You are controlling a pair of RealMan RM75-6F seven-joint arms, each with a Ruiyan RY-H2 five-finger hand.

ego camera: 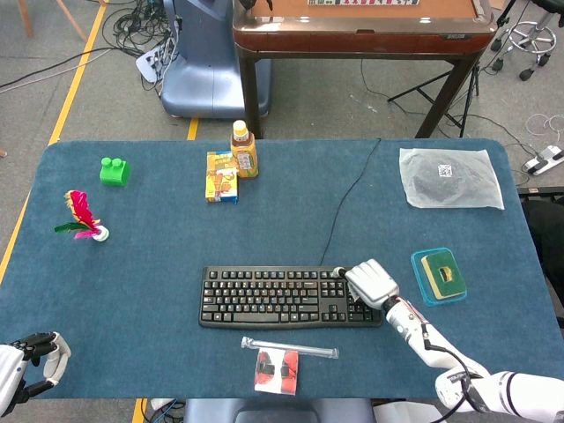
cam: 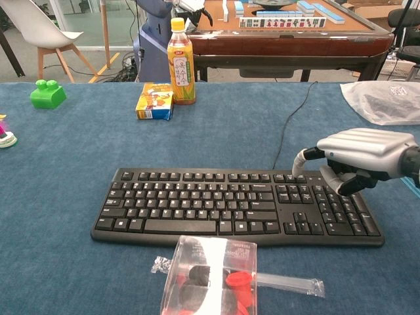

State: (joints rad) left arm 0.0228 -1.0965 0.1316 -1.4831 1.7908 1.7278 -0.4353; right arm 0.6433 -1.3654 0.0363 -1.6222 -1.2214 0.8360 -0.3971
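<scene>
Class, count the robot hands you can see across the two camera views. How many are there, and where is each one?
2. The right hand hovers over the right end of the black keyboard. The left hand sits at the table's near left corner, seen only in the head view.

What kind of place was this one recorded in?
Probably an indoor lab or workshop, not a home: loose cables on a grey floor marked with yellow tape, a mahjong table behind, and a cloth-covered work table holding assorted test objects.
</scene>
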